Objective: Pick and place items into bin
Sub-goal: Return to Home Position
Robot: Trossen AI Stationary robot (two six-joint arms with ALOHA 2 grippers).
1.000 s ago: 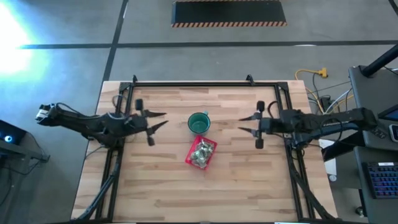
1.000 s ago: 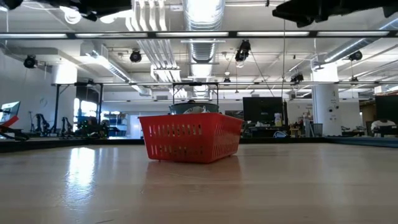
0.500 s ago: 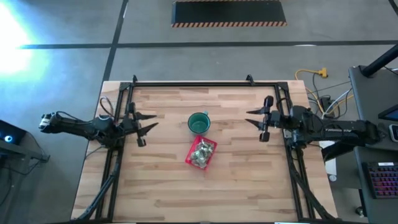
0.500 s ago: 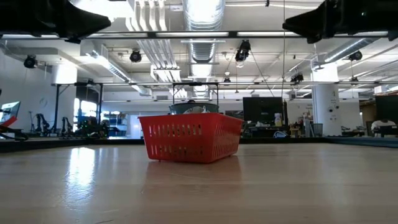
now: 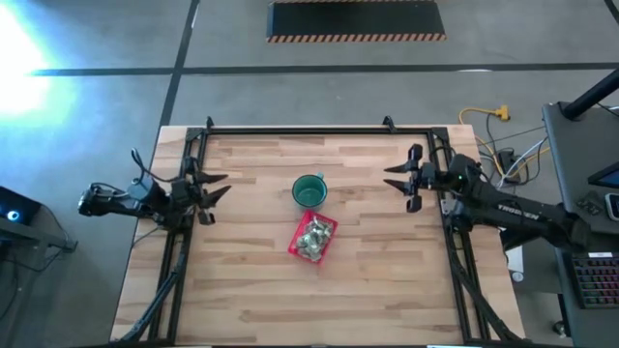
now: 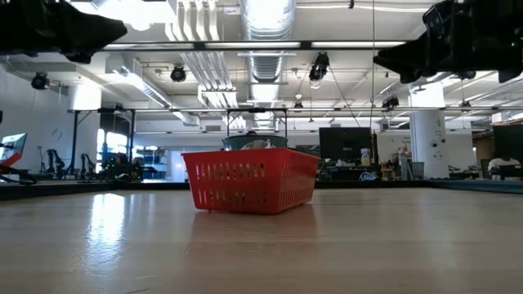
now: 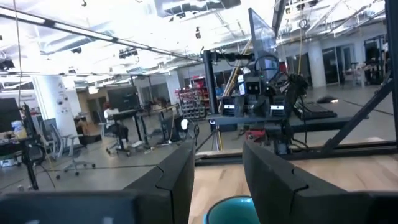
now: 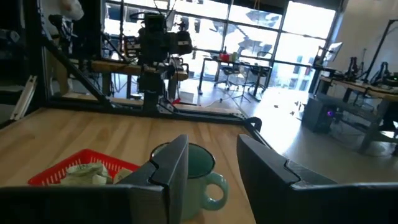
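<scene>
The red bin [image 5: 291, 247] stands near the table's middle, with several pale green-and-white items [image 5: 313, 238] lying inside it. The low view shows the bin's slotted wall [image 6: 249, 184]. My left gripper [image 5: 228, 184] hangs open above the table's left side, pointing toward the middle, with nothing between its fingers. My right gripper [image 5: 386, 180] hangs open above the right side, pointing back at it, also with nothing in it. The right wrist view looks past the open fingers [image 8: 169, 168] at the bin [image 8: 59, 169] and the items [image 8: 87, 172].
A round green cup [image 5: 309, 190] stands on the table just beyond the bin; the right wrist view shows its handle [image 8: 214, 188]. A black frame [image 5: 300, 130] runs along the far edge and both sides. Bare wood [image 5: 319, 300] lies on the near side.
Both arms have drawn back from the middle and sunk lower. My left gripper has gone toward the table's left edge. My right gripper has gone toward the right and far edges and turned about. Both have stayed open, and the bin and cup have not moved.
</scene>
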